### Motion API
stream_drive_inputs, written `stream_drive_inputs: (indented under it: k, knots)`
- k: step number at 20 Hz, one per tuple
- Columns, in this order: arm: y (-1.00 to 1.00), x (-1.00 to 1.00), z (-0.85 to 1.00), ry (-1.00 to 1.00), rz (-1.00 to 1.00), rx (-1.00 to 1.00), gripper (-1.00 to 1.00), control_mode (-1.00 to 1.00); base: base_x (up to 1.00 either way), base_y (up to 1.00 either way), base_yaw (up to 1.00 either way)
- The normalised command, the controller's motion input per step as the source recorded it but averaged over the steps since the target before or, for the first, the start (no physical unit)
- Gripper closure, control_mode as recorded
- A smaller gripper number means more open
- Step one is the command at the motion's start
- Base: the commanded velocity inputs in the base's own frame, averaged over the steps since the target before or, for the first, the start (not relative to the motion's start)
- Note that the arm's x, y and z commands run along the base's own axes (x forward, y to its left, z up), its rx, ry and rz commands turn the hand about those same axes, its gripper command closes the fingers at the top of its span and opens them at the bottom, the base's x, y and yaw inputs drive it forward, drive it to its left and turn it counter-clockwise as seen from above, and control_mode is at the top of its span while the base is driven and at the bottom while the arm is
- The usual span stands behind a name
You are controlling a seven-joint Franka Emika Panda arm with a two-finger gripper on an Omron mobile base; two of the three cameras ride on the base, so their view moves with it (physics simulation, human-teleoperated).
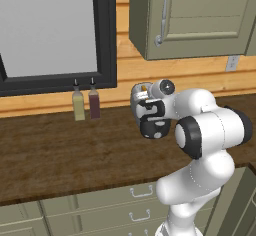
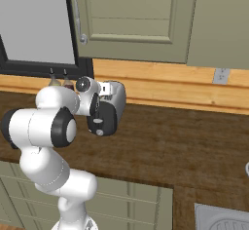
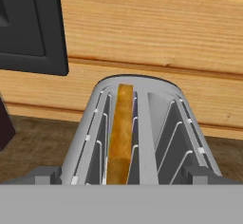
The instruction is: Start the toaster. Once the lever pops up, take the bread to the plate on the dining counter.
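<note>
The silver-grey toaster [image 1: 137, 99] [image 2: 117, 99] [image 3: 142, 137] stands on the dark wood worktop [image 1: 60, 155] by the wall, its black end panel [image 1: 155, 127] [image 2: 103, 121] facing me. The bread [image 3: 121, 133] stands on edge in the left slot, its golden crust showing; it appears as a yellow spot [image 1: 144, 87] in the left base view. My gripper [image 3: 122, 176] [image 1: 149, 107] [image 2: 97, 106] hovers over the panel end, open, one fingertip on each side of the toaster's width. I cannot pick out the lever on the panel. The plate and the dining counter are out of view.
Two bottles [image 1: 78, 106] [image 1: 94, 104] stand at the wall left of the toaster, below a black-framed window [image 1: 105, 35]. A wall cabinet [image 1: 195, 20] hangs above. An outlet [image 2: 221, 75] is on the wall to the right, and a sink [image 2: 221, 218] lies at the lower right.
</note>
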Motion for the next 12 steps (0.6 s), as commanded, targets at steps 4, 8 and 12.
stream_drive_inputs:
  k: [4, 8, 12]
  knots:
    - [0.00, 0.00, 0.00, 0.00, 0.00, 0.00, -1.00, -1.00, 0.00, 0.00, 0.00]
    - [0.00, 0.00, 0.00, 0.00, 0.00, 0.00, -1.00, -1.00, 0.00, 0.00, 0.00]
    - [0.00, 0.00, 0.00, 0.00, 0.00, 0.00, -1.00, -1.00, 0.00, 0.00, 0.00]
